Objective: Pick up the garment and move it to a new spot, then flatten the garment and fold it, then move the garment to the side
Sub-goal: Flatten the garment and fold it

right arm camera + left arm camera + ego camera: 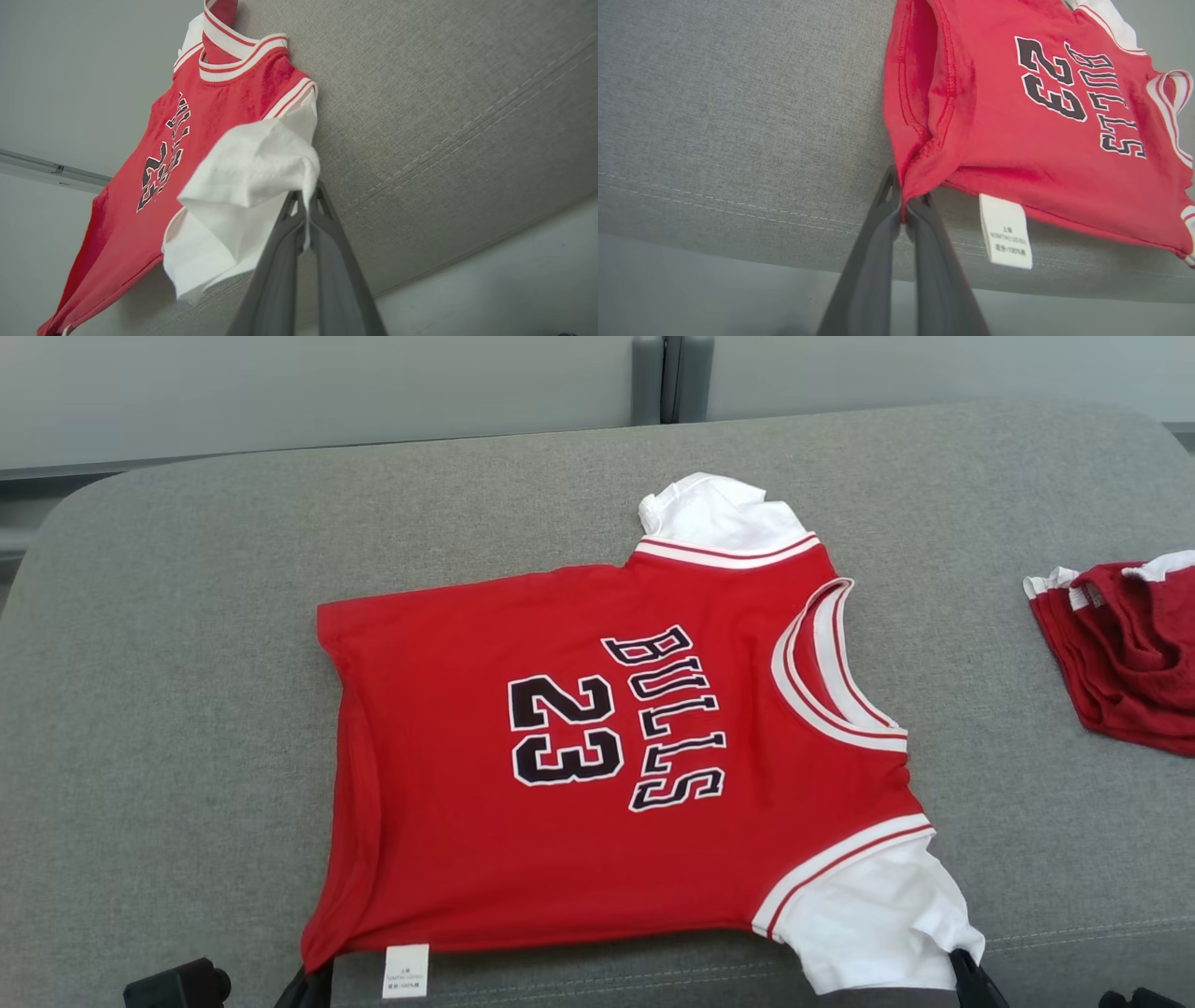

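Head view: the red garment [523, 840], printed BULLS 23, lies spread flat in the middle of a grey cushion [187, 616], with its neck to the right and its hem to the left. A pile of red clothes [1120, 653] sits well apart at the right edge. The left gripper [306, 985] meets the near hem corner beside a white label [405, 971]. The right gripper [971, 975] meets the near white sleeve [868, 924].

Left wrist view: the left gripper's fingers are closed together, pinching the red hem corner at the cushion's near edge.

Right wrist view: the right gripper's fingers are clamped on the edge of the white sleeve.
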